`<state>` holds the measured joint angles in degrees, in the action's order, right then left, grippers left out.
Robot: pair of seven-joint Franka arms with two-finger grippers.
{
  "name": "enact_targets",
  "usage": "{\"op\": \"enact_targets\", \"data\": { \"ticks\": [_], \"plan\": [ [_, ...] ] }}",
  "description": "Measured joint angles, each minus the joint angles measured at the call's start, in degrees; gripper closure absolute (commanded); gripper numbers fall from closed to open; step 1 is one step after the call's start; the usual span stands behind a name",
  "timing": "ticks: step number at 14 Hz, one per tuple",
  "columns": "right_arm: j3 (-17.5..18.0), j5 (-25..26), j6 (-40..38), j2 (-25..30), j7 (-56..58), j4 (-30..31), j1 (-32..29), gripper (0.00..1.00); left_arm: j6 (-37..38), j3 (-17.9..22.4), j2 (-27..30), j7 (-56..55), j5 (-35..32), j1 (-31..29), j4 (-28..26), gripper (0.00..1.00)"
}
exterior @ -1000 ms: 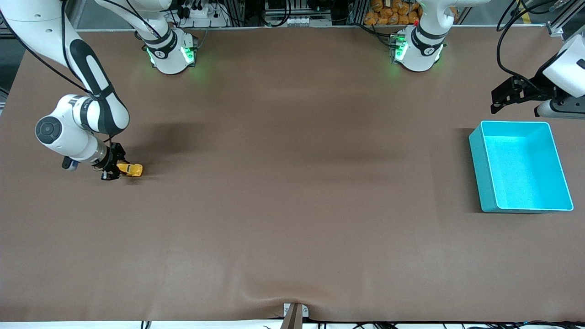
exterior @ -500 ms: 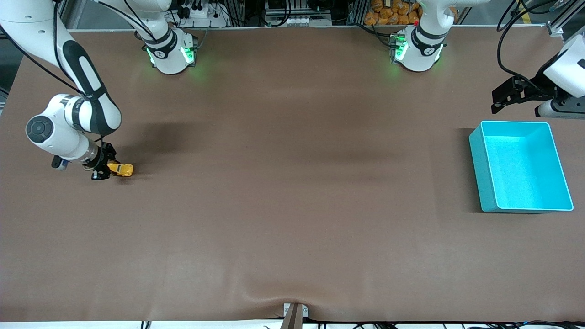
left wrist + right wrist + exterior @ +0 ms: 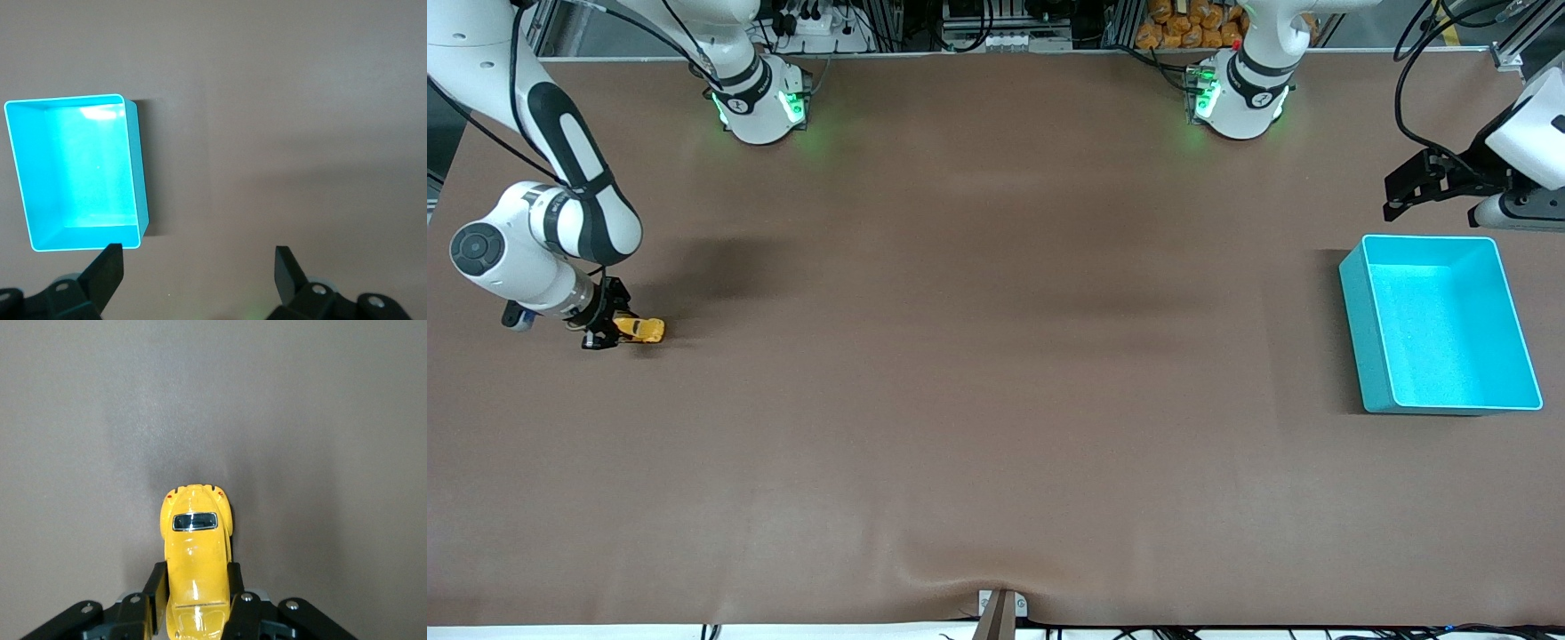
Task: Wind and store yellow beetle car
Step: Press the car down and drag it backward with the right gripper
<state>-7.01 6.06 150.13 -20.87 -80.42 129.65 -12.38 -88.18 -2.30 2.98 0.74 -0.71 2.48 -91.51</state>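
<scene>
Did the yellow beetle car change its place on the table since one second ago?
Yes. The yellow beetle car, held by the shut right gripper, has slid toward the right arm's end of the table, away from the teal bin, which stayed put.

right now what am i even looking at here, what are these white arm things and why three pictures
Two robot arms are bolted along one edge of a brown table. The wide picture comes from a high camera facing them; the other two come from cameras on each arm's wrist. The right gripper is shut on the yellow beetle car, low at the table near its own end; its wrist view shows the fingers clamping the car's sides. The left gripper waits open beside an empty teal bin.
</scene>
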Motion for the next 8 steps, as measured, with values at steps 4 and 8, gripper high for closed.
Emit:
{"op": "enact_targets", "data": {
  "ticks": [4, 8],
  "plan": [
    [0.0, 0.0, 0.0, -0.6, 2.3, -0.9, -1.4, 0.86, 0.0, 0.0, 0.0, 0.0, 0.0, 0.0, 0.0, 0.00],
    [-0.1, 0.2, -0.1, -0.8, 2.7, -1.2, -1.7, 0.85, 0.0, 0.1, 0.0, 0.0, 0.0, 0.0, 0.0, 0.00]
  ]
}}
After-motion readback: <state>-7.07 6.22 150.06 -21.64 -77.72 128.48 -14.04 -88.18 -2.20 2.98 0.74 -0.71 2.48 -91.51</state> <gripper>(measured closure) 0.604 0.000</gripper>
